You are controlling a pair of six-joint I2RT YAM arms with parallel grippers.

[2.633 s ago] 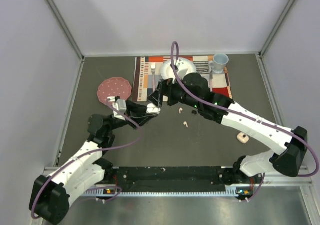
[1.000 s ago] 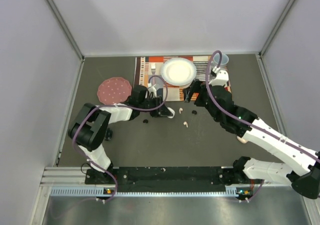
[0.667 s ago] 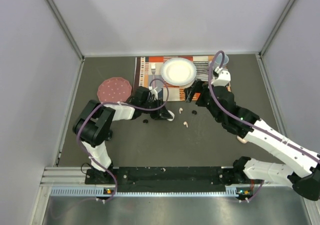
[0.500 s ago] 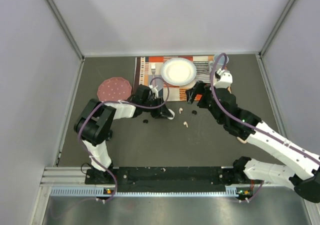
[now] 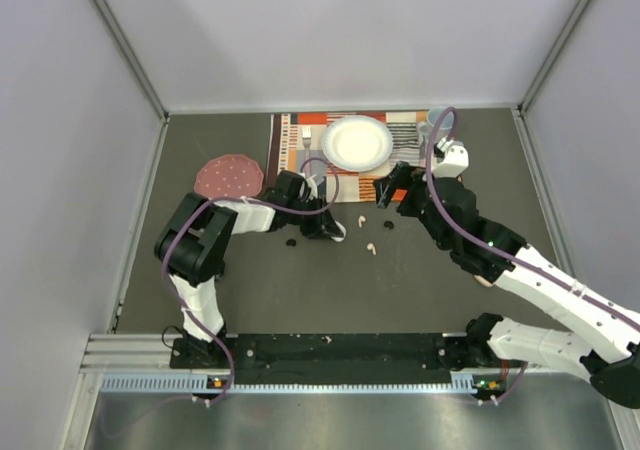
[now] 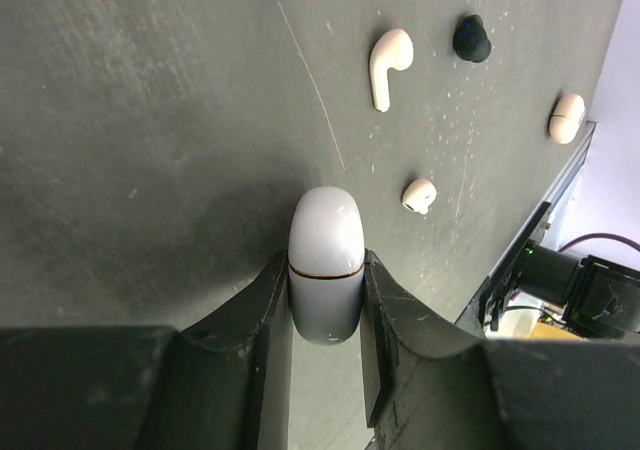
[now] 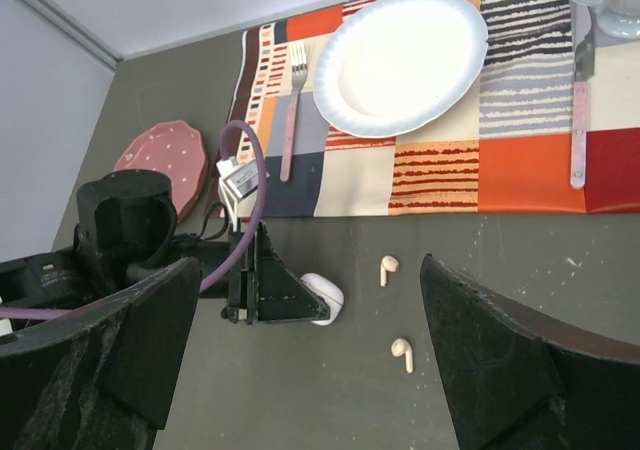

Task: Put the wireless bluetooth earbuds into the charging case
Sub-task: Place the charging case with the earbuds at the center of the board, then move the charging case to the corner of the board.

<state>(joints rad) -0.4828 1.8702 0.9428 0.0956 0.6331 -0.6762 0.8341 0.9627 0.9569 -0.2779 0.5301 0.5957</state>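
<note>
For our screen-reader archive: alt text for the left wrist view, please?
The left pincer is shut on a white charging case. On the dark table beyond lie two pale earbuds and one black earbud.

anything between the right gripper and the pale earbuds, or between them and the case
Nothing visible lies between the open right gripper and the two pale earbuds. The charging case is close beside them, clamped in the left gripper, but its lid looks shut.

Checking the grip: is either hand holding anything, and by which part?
The left hand pinches the closed white charging case by its sides, at one end; the right hand is open, holding nothing.
</note>
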